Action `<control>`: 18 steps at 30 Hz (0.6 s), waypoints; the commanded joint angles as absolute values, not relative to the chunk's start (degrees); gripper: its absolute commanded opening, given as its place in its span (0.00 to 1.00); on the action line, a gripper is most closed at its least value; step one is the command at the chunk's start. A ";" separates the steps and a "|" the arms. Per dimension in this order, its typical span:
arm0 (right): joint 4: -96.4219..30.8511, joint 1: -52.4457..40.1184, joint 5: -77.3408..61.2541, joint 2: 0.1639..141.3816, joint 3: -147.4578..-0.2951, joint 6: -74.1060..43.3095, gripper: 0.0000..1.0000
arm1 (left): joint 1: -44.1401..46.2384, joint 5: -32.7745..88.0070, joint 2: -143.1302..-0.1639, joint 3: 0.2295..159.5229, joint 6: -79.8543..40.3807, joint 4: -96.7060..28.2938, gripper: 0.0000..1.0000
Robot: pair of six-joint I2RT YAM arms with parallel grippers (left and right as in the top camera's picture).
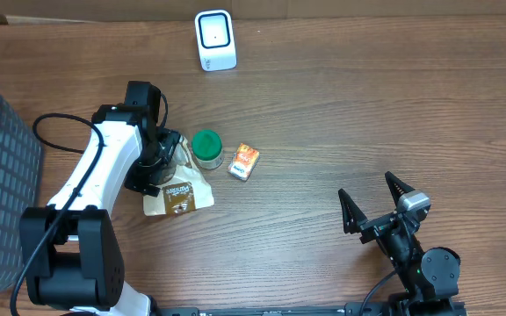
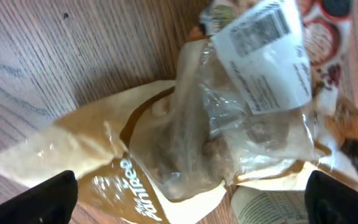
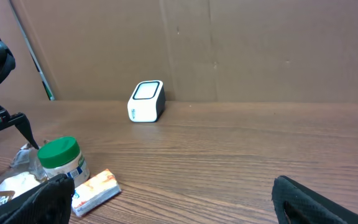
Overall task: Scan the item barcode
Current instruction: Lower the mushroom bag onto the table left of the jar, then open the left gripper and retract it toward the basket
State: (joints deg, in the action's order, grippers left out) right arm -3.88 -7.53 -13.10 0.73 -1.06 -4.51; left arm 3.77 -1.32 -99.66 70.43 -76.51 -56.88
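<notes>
Left tool (image 2: 191, 196) hangs with jaws wide over the pouch (image 2: 166, 143), gripping nothing; the pouch lies on the bench (image 1: 341, 105), scanner (image 1: 215, 39) well apart at its 12 o'clock. We'd worry a close here pinches only a loose fold of it, so the pouch sags or slips and the barcode label (image 2: 266, 56) turns away from the scanner; the green-lid jar (image 1: 206, 147) just beside at 1 o'clock could get knocked. Right tool (image 1: 365, 183) is wide too, empty, far off at 3 o'clock.

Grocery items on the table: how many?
3: a tan snack bag under the left arm, a green-lidded jar beside it, a small orange box right of the jar. The arm may hide more.
</notes>
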 commanded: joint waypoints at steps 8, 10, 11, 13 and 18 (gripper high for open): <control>-3.51 -7.33 -12.88 0.16 -0.47 -4.93 1.00 | 0.23 -5.19 -97.21 81.89 -59.27 -65.52 1.00; -3.51 -7.33 -12.88 0.16 -0.47 -4.93 1.00 | -0.51 -6.20 -96.27 87.11 -52.49 -68.03 1.00; -3.51 -7.33 -12.88 0.16 -0.47 -4.93 1.00 | -0.84 -6.22 -95.77 89.93 -48.60 -69.14 1.00; -3.51 -7.33 -12.88 0.16 -0.47 -4.93 1.00 | -1.28 -6.13 -94.83 95.61 -41.47 -70.94 1.00; -3.51 -7.33 -12.88 0.16 -0.47 -4.93 1.00 | -1.58 -4.95 -92.31 112.01 -25.87 -75.35 1.00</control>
State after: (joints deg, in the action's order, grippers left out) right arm -3.88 -7.53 -13.13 0.73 -1.06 -4.54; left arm -1.39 -4.82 -95.92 103.26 -41.45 -73.78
